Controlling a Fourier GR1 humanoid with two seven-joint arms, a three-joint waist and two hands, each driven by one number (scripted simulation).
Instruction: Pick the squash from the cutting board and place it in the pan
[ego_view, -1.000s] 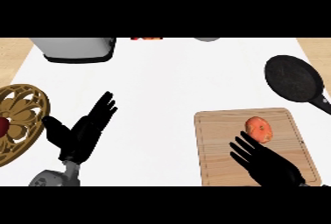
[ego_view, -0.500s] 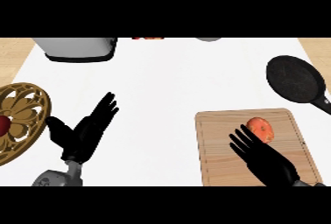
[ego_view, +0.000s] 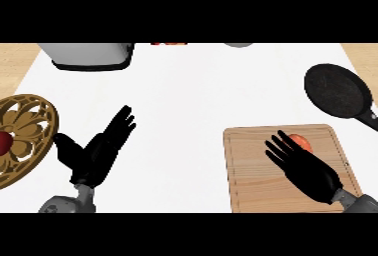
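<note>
Orange squash (ego_view: 303, 143), tan wooden cutting board (ego_view: 251, 180), black pan (ego_view: 338, 91), gold openwork plate (ego_view: 26, 135) (red centre)

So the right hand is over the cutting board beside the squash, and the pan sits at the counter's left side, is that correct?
Not quite: the pan sits at the counter's right side, beyond the cutting board, as the head view shows. The rest holds: the right hand is over the board, its straight fingers beside the squash.
</note>
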